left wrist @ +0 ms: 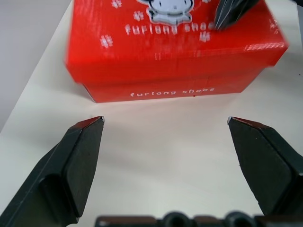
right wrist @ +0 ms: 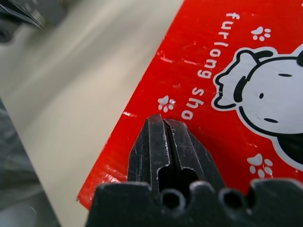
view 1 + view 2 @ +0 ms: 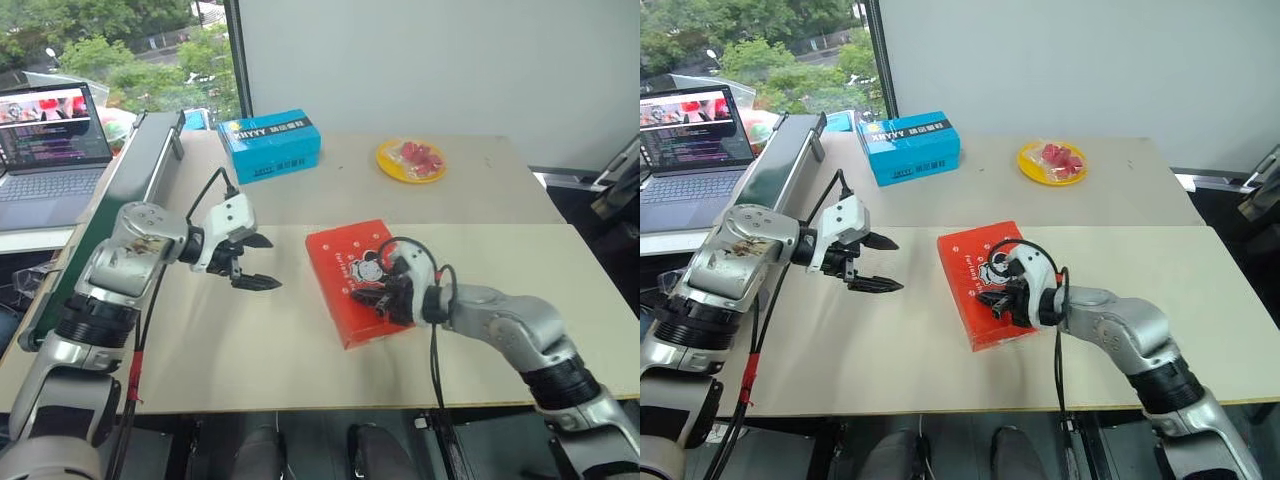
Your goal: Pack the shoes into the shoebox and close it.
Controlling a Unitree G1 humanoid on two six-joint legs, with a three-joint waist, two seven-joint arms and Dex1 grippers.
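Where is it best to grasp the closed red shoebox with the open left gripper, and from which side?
Probably across the shoebox's long left side wall, approached from the left gripper's side. The lid is shut and flat, so only the low upright walls offer grip; that side sits just ahead of the open fingers.

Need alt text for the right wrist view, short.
Shut right end effector over the closed lid of a red shoebox, beside its cartoon animal logo and white "furlong" lettering. Pale table alongside.
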